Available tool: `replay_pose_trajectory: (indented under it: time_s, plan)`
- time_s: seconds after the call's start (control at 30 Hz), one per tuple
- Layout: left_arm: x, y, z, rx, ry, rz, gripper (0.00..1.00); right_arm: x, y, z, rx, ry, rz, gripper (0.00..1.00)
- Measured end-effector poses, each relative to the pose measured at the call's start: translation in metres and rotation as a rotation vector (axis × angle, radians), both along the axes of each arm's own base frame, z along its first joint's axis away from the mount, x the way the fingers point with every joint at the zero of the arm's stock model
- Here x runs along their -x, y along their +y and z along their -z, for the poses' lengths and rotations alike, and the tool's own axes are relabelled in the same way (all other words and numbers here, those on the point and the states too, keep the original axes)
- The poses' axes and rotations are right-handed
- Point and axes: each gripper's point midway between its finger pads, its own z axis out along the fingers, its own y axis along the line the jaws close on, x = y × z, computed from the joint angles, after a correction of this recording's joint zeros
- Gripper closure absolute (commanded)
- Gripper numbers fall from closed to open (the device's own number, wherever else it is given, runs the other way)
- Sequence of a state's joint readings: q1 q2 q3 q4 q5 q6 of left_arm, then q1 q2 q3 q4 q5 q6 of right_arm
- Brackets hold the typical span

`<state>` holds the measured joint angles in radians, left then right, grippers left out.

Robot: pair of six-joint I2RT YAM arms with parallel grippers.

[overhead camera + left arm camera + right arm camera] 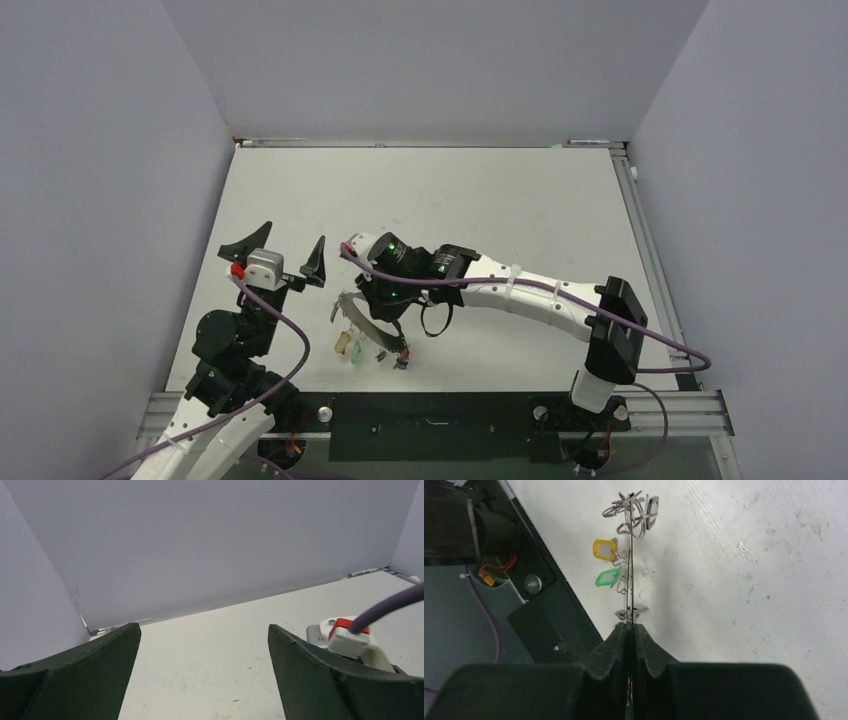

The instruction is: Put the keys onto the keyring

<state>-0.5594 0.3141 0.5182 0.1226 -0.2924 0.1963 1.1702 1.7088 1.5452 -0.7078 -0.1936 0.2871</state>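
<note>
My right gripper (372, 303) is shut on the keyring (368, 322), a large grey hoop held tilted just above the table near its front edge. In the right wrist view the keyring (629, 565) shows edge-on, running straight out from the closed fingertips (623, 630). Keys hang on it: one with a yellow tag (604, 549), one with a green tag (607, 577), and a metal cluster (634, 510) at the far end. In the top view the yellow tag (343, 343), green tag (356, 350) and a blue one (400, 362) dangle below the hoop. My left gripper (283, 255) is open and empty, raised to the left of the keyring.
A black frame (544, 615) runs along the table's front edge, close beneath the hanging keys. A black loop (436, 318) hangs under my right wrist. Grey walls enclose the table on three sides. A white and red cable connector (347, 632) shows beside my left gripper's right finger.
</note>
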Motion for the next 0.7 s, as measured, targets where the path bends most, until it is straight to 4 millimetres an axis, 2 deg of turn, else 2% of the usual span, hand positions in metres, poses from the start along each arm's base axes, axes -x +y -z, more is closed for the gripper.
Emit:
replay_pose_trajectory:
  time_s: [0.1,0.23,0.27,0.33,0.5,0.6,0.63,0.7]
  plan:
    - [0.0,0.0,0.001,-0.001,0.002,0.0,0.04,-0.023,-0.015,0.031,-0.016,0.076,0.077,0.95]
    - [-0.001,0.0,0.002,-0.002,0.003,0.0,0.04,-0.05,-0.068,0.093,0.082,0.187,0.204,0.95]
    - [-0.001,-0.001,0.002,-0.002,0.003,0.001,0.04,-0.055,-0.077,0.102,0.099,0.209,0.227,0.95]
    - [-0.001,-0.001,0.002,-0.003,0.002,0.003,0.04,-0.06,-0.083,0.109,0.09,0.238,0.241,0.95]
    - [0.0,-0.002,0.002,-0.004,0.002,0.008,0.04,-0.064,-0.079,0.108,0.059,0.232,0.215,0.95]
    - [0.0,-0.002,0.001,-0.004,0.001,0.008,0.04,-0.067,-0.084,0.113,0.055,0.238,0.222,0.95]
    - [0.0,-0.001,0.001,-0.005,0.001,0.007,0.04,-0.069,-0.087,0.115,0.056,0.243,0.23,0.94]
    - [0.0,-0.002,0.001,-0.005,0.001,0.008,0.04,-0.073,-0.094,0.118,0.059,0.255,0.245,0.85]
